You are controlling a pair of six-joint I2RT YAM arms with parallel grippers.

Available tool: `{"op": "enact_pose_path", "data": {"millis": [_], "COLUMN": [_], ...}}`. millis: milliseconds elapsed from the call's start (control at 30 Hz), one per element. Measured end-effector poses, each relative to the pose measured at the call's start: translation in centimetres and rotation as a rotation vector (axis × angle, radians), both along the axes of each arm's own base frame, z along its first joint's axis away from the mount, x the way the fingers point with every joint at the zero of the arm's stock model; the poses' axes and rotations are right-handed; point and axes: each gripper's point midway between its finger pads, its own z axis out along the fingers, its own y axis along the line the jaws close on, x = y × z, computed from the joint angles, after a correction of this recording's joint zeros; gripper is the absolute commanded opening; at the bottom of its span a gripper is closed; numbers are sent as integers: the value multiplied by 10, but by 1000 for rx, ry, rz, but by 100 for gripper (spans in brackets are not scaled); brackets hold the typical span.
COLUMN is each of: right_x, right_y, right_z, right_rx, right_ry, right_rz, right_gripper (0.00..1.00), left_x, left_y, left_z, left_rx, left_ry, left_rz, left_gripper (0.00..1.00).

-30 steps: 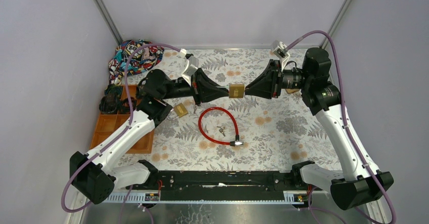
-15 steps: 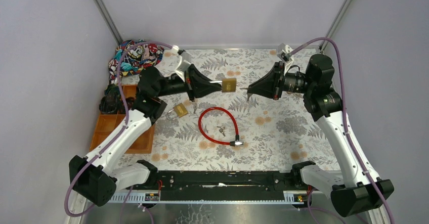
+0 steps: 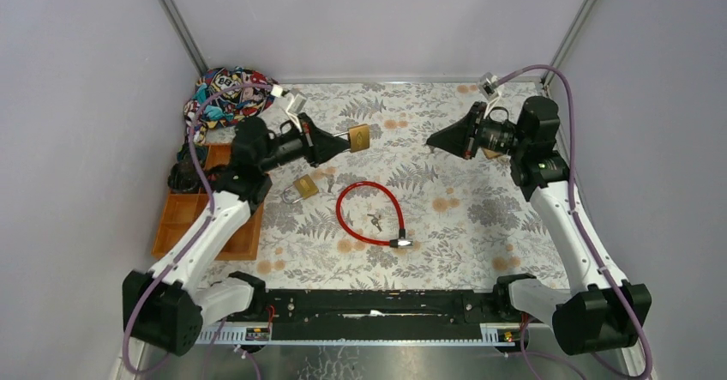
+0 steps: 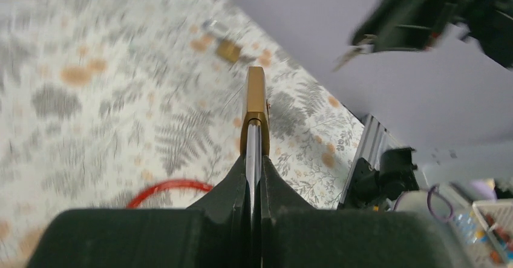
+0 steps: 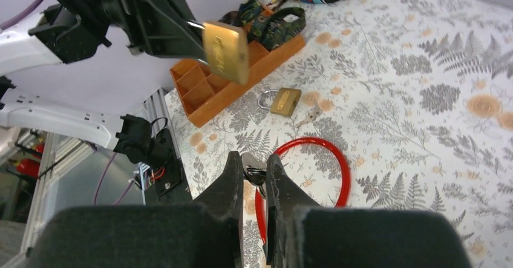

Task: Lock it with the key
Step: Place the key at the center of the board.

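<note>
Grey-walled cell; table (image 3: 489, 217) under a fern-and-flower print cloth; orange tray (image 3: 184, 217) at its left edge; bundle of bright printed fabric (image 3: 225, 93) in the far left corner. Lying on the cloth: spare padlock (image 3: 300, 188); red cable loop (image 3: 370, 214) with small loose keys (image 3: 375, 221) inside it; neither gripper touches any of these.

Left gripper (image 3: 341, 143) pinched tight on the steel shackle of the brass padlock (image 3: 360, 137); lock carried in the air over the far-left part of the table, body sticking out past the fingertips; whether the shackle is pushed home, cannot tell.

Right gripper (image 3: 431, 142) drawn narrow on a key (image 5: 253, 172); head sits between the pads in its own wrist view; from the left wrist view something pale and thin, likely the blade, pokes past the tip; also airborne, over the far-right part.

Relation that matters: the two tips face each other across an open gap, roughly level in the overhead view; the padlock lies to the right gripper's left; its long axis runs shackle-to-base roughly along the line between the arms, base end toward the key but cocked a little off that line. Keyhole not readable; probably in the base.

Judgement: the key has already been drawn out of the lock; both arms are moving apart and down, likely to set lock and key down next.
</note>
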Motion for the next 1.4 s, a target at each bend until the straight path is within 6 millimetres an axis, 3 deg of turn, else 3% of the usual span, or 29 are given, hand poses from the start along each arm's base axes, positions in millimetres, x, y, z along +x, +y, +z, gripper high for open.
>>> {"op": "enact_pose_path", "data": {"millis": [200, 367, 467, 733, 900, 1000, 1100, 1167, 1300, 1400], "right_x": [26, 45, 51, 60, 61, 71, 81, 88, 93, 95], "right_y": [3, -1, -4, -9, -17, -26, -33, -38, -45, -53], "right_z": [-51, -132, -173, -249, -279, -289, -297, -302, -306, -306], "right_rx": [-15, -46, -70, -134, -167, -169, -185, -206, -262, -312], "right_ry": [195, 461, 584, 788, 863, 891, 902, 905, 905, 897], "right_rz": [-87, -198, -247, -319, -350, -381, -412, -437, -471, -499], "right_gripper": [0, 0, 0, 0, 0, 0, 12, 23, 42, 51], "left_x": [47, 60, 64, 90, 99, 101, 103, 104, 107, 115], "left_y": [-3, -17, -35, -97, -125, -135, -137, -138, -135, -136], "left_z": [-108, -176, -204, -249, -274, -277, -278, -281, -292, -287], "left_rx": [40, 78, 106, 123, 114, 88, 73, 75, 92, 94], "left_ry": [408, 637, 714, 799, 852, 886, 905, 910, 931, 916], "left_rz": [152, 211, 201, 142, 126, 127, 146, 169, 234, 270], "left_gripper": [0, 0, 0, 0, 0, 2, 33, 47, 61, 74]}}
